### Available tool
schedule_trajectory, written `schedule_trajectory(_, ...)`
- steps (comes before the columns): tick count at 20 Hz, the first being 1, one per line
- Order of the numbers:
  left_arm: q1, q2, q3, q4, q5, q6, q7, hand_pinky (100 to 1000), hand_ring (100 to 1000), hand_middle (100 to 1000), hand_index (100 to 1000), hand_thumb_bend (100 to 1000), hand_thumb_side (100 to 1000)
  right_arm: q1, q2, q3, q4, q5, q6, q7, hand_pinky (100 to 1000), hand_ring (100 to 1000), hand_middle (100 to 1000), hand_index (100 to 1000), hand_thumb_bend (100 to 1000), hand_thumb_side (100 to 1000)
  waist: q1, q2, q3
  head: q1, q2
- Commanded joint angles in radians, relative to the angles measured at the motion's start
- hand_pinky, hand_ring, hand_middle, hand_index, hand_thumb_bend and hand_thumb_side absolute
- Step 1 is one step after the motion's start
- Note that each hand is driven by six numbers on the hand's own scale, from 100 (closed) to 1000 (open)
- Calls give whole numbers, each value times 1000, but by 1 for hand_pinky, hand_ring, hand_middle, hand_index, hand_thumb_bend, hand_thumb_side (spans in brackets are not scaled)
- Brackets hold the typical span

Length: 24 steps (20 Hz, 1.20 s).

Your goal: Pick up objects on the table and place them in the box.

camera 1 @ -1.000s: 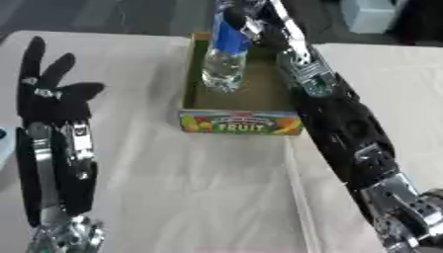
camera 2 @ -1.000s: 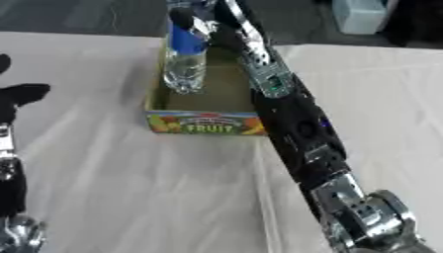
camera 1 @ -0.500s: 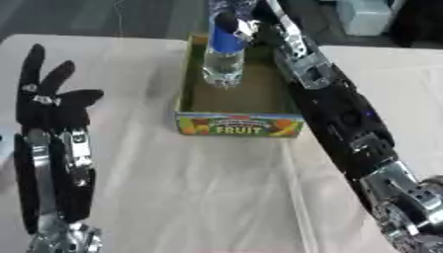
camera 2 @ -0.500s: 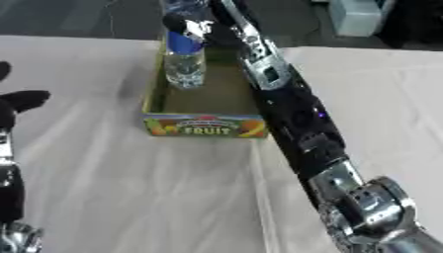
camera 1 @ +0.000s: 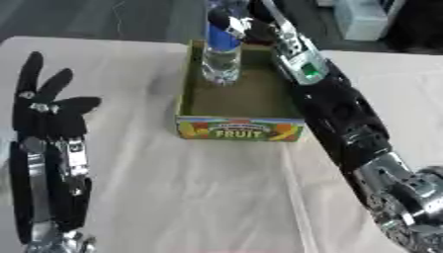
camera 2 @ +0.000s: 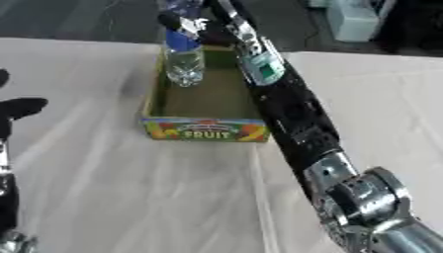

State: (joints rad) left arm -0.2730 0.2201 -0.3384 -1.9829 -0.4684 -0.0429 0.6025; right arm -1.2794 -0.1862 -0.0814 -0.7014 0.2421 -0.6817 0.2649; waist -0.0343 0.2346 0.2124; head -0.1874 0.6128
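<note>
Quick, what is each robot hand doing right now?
Left robot hand: open, holding nothing.
Right robot hand: shut on the clear plastic water bottle with blue label.

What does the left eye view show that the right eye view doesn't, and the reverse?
Only the left eye view shows the whole left hand, open, fingers up, at the lower left; the right eye view catches just a bit of it at its left edge. Only the right eye view shows more of the table to the right of the arm. Both show the right hand holding the bottle upright above the box.
</note>
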Motion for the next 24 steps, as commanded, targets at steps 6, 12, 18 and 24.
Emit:
schedule_trajectory(6, -16, 17, -12, -17, 8, -7, -11, 657, 641, 1000, 878, 100, 1000, -59, -36, -39, 33, 72, 15, -44, 100, 221, 294, 513, 751, 560, 0, -8, 16, -28, -30)
schedule_trajectory(12, -14, 14, -11, -17, 8, -7, -9, 657, 641, 1000, 879, 100, 1000, -64, -42, -43, 42, 110, 8, -57, 100, 344, 375, 559, 747, 588, 1, -2, 15, -34, -25)
schedule_trajectory(18, -10, 13, -10, -17, 8, -6, -7, 658, 641, 1000, 879, 100, 1000, -62, -37, -36, 46, 95, -6, -23, 764, 906, 862, 1000, 740, 726, 5, -4, 8, -36, -16)
schedule_trajectory(24, -6, 12, -9, -17, 9, -4, -8, 658, 641, 1000, 880, 100, 1000, -61, -37, -28, 50, 52, -29, 89, 1000, 1000, 1000, 1000, 788, 769, 8, -7, 6, -36, -12)
